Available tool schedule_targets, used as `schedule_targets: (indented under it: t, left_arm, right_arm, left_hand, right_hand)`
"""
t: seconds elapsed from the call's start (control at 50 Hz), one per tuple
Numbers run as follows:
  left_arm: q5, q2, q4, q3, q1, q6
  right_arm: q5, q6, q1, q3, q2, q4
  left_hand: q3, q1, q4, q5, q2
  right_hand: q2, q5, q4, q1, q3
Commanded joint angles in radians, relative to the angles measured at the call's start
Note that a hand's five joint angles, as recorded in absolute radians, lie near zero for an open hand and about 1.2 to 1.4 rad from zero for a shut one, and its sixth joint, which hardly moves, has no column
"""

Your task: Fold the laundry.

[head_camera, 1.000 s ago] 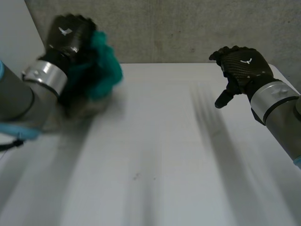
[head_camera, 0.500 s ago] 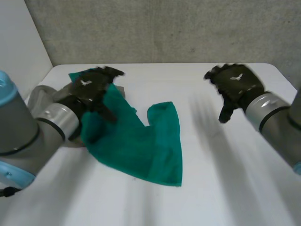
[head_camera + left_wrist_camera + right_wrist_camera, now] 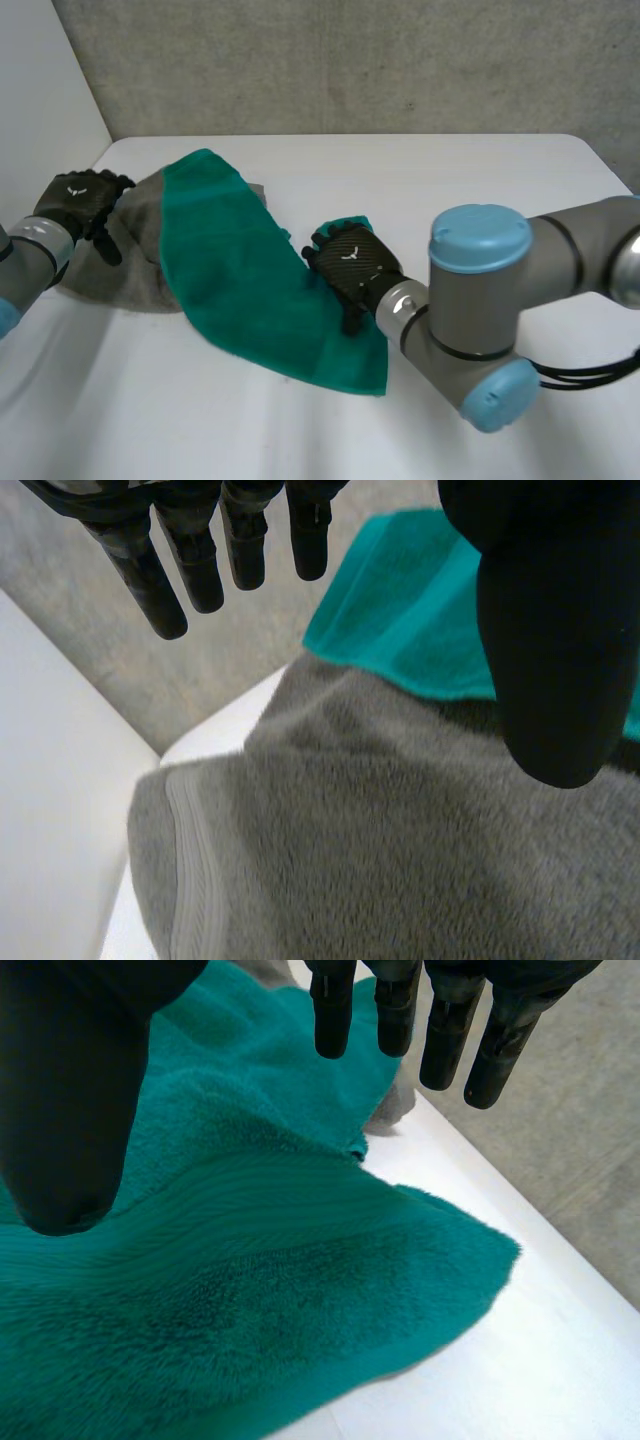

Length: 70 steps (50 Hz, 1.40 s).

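Saw teal towel (image 3: 250, 270) draped over grey towel (image 3: 125, 265), left of centre on bench (image 3: 480, 170). Spotted left hand (image 3: 78, 198) spread above grey, right hand (image 3: 350, 262) spread over teal's right edge, nothing held. Could've dragged both together, being overlapped.

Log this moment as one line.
left hand open over grey towel | right hand open over green towel | green towel overlaps grey towel

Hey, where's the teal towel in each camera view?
Head view: teal towel mid-table, overlapping the grey towel, right hand at its edge.
Left wrist view: beyond the grey towel, beside the left hand.
Right wrist view: under the right hand's palm.
Shared landmark: the grey towel.
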Motion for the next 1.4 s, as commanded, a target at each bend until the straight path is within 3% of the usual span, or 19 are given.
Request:
schedule_targets:
  t: [0.02,0.08,0.22,0.28,0.3,0.44,0.58,0.66,0.86,0.9,0.92,0.94,1.04,1.22,1.3,1.4]
  left_arm:
    - [0.007,-0.11,-0.012,0.069,0.01,-0.001]
    - [0.008,-0.144,-0.028,0.093,0.014,-0.001]
    - [0.004,-0.219,-0.075,0.173,0.008,0.0]
    - [-0.004,-0.224,-0.08,0.187,0.002,0.017]
    - [-0.004,-0.222,-0.077,0.19,0.001,0.025]
    - [-0.097,-0.158,-0.02,0.237,-0.013,0.057]
    - [-0.225,0.014,0.208,0.256,0.007,0.06]
    - [-0.239,0.069,0.285,0.26,0.037,0.062]
    - [-0.223,0.071,0.273,0.225,0.064,0.062]
    - [-0.222,0.068,0.271,0.213,0.062,0.065]
    - [-0.226,0.06,0.271,0.202,0.059,0.072]
    - [-0.229,0.056,0.271,0.196,0.057,0.079]
    - [-0.231,0.048,0.267,0.167,0.031,0.118]
    - [-0.216,0.04,0.219,0.083,-0.105,0.115]
    - [-0.156,0.025,0.15,0.047,-0.157,0.114]
    - [-0.085,-0.113,0.115,0.062,-0.2,0.123]
  right_arm:
    - [0.004,0.002,0.009,-0.174,0.143,0.07]
    - [0.006,0.002,0.009,-0.232,0.191,0.102]
    - [0.006,-0.001,0.007,-0.326,0.269,0.179]
    - [0.012,-0.001,0.007,-0.352,0.275,0.22]
    - [0.013,0.002,0.006,-0.352,0.269,0.225]
    - [0.044,0.051,-0.006,-0.271,0.064,0.164]
    - [0.047,0.048,-0.109,-0.19,-0.148,0.145]
    - [0.044,0.045,-0.151,-0.145,-0.225,0.165]
    - [0.013,0.036,-0.21,-0.026,-0.329,0.196]
    - [0.01,0.036,-0.21,-0.016,-0.329,0.196]
    - [0.007,0.036,-0.213,-0.009,-0.329,0.198]
    - [0.004,0.037,-0.214,-0.004,-0.329,0.198]
    - [0.001,0.04,-0.207,0.005,-0.329,0.198]
    - [0.006,0.036,-0.209,0.002,-0.346,0.199]
    - [0.006,0.04,-0.217,0.007,-0.369,0.199]
    - [0.003,0.037,-0.218,0.033,-0.377,0.199]
  left_hand:
    - [0.061,0.072,0.067,0.058,0.067]
    - [0.102,0.113,0.108,0.098,0.108]
    - [0.706,0.717,0.712,0.703,0.712]
    - [1.158,1.169,1.164,1.154,1.163]
    - [1.176,1.187,1.182,1.173,1.182]
    - [1.176,1.187,1.182,1.173,1.182]
    - [1.176,1.187,1.182,1.173,1.182]
    - [1.176,1.187,1.182,1.173,1.182]
    - [1.176,1.187,1.182,1.173,1.182]
    - [0.759,0.77,0.765,0.756,0.765]
    - [0.193,0.204,0.199,0.19,0.199]
    - [-0.046,-0.035,-0.039,-0.049,-0.04]
    - [-0.042,-0.031,-0.036,-0.045,-0.036]
    - [-0.045,-0.034,-0.039,-0.048,-0.039]
    - [-0.045,-0.034,-0.039,-0.048,-0.039]
    - [-0.039,-0.028,-0.033,-0.042,-0.033]
  right_hand:
    - [-0.035,-0.057,-0.047,-0.013,-0.028]
    - [0.021,-0.001,0.009,0.042,0.027]
    - [0.267,0.245,0.255,0.288,0.273]
    - [1.136,1.115,1.125,1.158,1.143]
    - [1.179,1.157,1.167,1.201,1.186]
    - [1.179,1.158,1.168,1.201,1.186]
    - [1.179,1.158,1.168,1.201,1.186]
    - [1.179,1.158,1.168,1.201,1.186]
    - [1.179,1.158,1.168,1.201,1.186]
    - [1.179,1.158,1.168,1.201,1.186]
    - [1.179,1.158,1.168,1.201,1.186]
    - [1.179,1.158,1.168,1.201,1.186]
    - [1.179,1.158,1.168,1.201,1.186]
    - [1.179,1.158,1.168,1.201,1.186]
    - [1.179,1.158,1.168,1.201,1.186]
    - [1.179,1.158,1.168,1.201,1.186]
